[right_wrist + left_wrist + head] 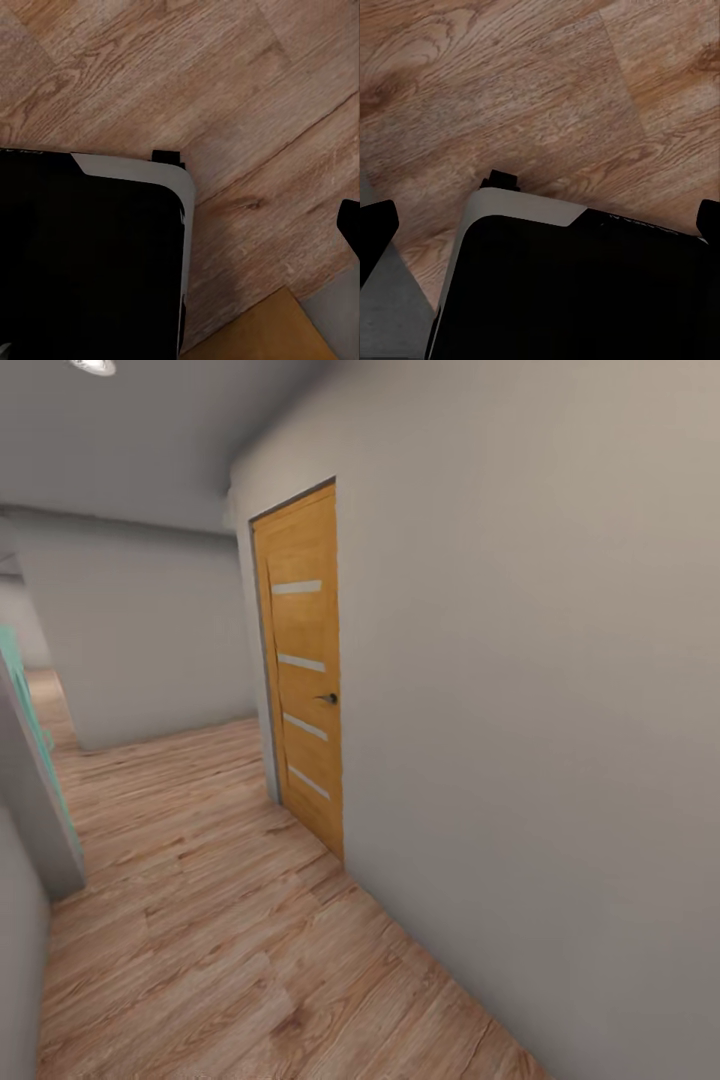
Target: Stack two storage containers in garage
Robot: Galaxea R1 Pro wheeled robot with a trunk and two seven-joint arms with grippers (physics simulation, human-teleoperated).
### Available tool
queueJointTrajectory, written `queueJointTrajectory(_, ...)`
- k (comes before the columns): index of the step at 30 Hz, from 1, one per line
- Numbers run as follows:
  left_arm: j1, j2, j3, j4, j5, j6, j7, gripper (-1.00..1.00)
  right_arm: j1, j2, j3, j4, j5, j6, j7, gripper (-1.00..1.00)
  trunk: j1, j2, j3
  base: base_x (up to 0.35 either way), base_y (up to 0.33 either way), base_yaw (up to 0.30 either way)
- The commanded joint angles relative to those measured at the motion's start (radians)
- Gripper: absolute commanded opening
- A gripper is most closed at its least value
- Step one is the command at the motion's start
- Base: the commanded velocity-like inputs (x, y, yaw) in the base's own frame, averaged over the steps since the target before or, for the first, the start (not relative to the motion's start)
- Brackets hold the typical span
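The two storage containers are out of view; I am in a corridor with a light wood plank floor (200, 920). My left gripper (547, 232) hangs open over the planks. Its black fingertips (376, 232) sit far apart at the picture's edges with nothing between them. My right gripper (180, 232) also looks open and empty. One dark fingertip (350, 225) shows at the edge, and the other is lost against my black base (82, 262).
A shut orange wooden door (305, 670) with frosted strips and a dark handle (328, 698) sits in the grey wall (550, 710) on my right. A wall corner (40, 830) with a teal edge (30, 730) juts in at left. The corridor runs ahead to a far wall (150, 630).
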Motion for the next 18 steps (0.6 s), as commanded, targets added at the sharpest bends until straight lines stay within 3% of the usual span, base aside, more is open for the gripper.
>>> queueJointTrajectory(1,-0.001,0.0,-0.004,0.001,0.008,-0.002,-0.003,1.0,-0.001,0.0,0.008,0.003,-0.002,-0.006,0.003,1.0,0.0,-0.002,-0.002,0.0,0.0,0.272)
queueJointTrajectory(12,-0.001,-0.001,-0.004,0.001,0.008,-0.002,-0.003,1.0,-0.001,0.0,0.008,0.003,-0.002,-0.007,0.003,1.0,0.0,-0.002,-0.002,0.004,0.0,0.272)
queueJointTrajectory(18,-0.001,-0.001,-0.004,0.001,0.008,-0.001,-0.003,1.0,-0.001,0.0,0.008,0.003,-0.002,-0.006,0.003,1.0,0.0,-0.002,-0.002,0.202,0.0,0.27)
